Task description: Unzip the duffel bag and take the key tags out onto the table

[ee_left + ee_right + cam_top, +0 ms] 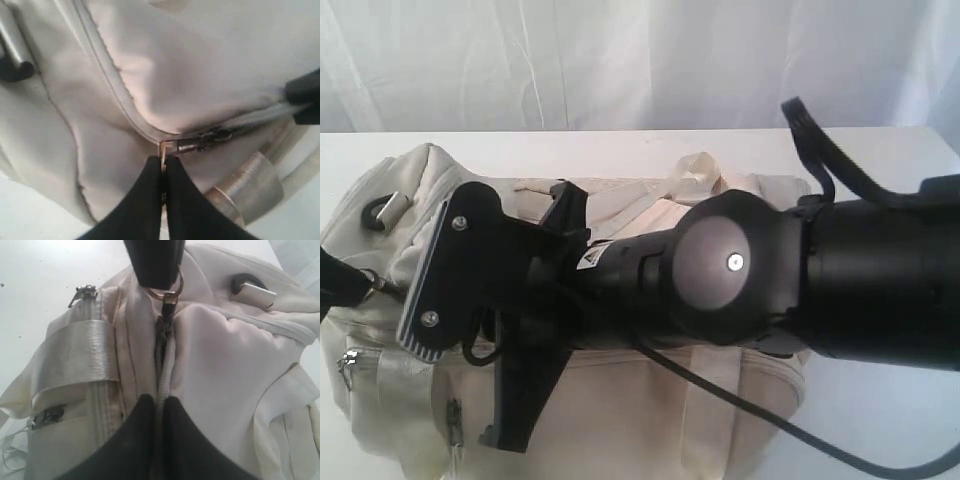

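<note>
The cream duffel bag [620,420] lies on the white table [880,160], and its top zipper [167,352] looks shut. My left gripper [163,165] is shut on the zipper pull [162,149], right by the dark slider [202,141]. In the exterior view this gripper [335,285] is at the bag's left end. My right gripper [159,402] is shut on the zipper seam, a short way along from the pull ring [166,290]. The right arm [740,270] reaches across over the bag. The key tags are hidden.
A satin webbing handle [80,355] crosses the bag's side next to a second pale zipper [102,405]. A dark metal ring with a strap tab [252,290] sits on the bag's end. The arm's cable [800,430] hangs over the front. A white curtain [620,60] backs the table.
</note>
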Robot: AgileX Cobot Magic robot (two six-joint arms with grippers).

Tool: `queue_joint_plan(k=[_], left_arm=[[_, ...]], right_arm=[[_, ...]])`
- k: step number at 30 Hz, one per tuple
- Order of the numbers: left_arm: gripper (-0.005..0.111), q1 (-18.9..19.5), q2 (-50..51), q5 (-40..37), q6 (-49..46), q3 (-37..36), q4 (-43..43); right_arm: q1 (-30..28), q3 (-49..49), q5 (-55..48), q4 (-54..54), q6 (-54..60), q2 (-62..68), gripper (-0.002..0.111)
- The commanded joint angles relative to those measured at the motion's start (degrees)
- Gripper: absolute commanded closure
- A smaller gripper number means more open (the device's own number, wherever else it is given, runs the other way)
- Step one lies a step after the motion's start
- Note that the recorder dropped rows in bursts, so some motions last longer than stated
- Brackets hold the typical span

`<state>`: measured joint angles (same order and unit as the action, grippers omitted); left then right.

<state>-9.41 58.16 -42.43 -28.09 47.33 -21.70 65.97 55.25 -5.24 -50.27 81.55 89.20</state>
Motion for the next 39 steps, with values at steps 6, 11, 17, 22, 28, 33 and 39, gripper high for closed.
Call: queue_joint_plan(k=[6, 11, 17, 22, 28, 33, 39], left_arm=[[0.107, 0.32, 3.79, 15.28, 5.37, 2.53, 4.88], [0.107, 0.32, 15.89, 17.30, 5.37, 12.42, 4.42], [0.107, 0.32, 29.57, 15.80, 5.25, 26.97, 4.18], [0.107, 0.32, 34.55, 16.94, 5.03, 32.38, 4.18], [0.107, 0.32, 40.45, 23.41, 3.61, 37.58, 4.18], [0.107, 0.32, 42.41, 26.49, 3.61, 37.97, 4.87], [0.067, 0.32, 42.80, 21.09, 3.61, 38.02, 6.88]], right_arm=[[0.22, -0.03, -8.33, -0.31, -0.98, -0.13, 0.108], [0.22, -0.03, -10.42, -0.31, -2.79, -0.13, 0.108], [0.22, -0.03, -11.69, -0.20, -2.79, -0.13, 0.108], [0.22, -0.03, -11.83, -0.20, -2.79, -0.13, 0.108], [0.22, -0.03, -14.62, -0.20, -3.40, -0.13, 0.108], [0.22, -0.03, -14.57, -0.20, -3.40, -0.13, 0.108], [0.22, -0.03, -13.39, -0.20, -4.60, -0.13, 0.108]])
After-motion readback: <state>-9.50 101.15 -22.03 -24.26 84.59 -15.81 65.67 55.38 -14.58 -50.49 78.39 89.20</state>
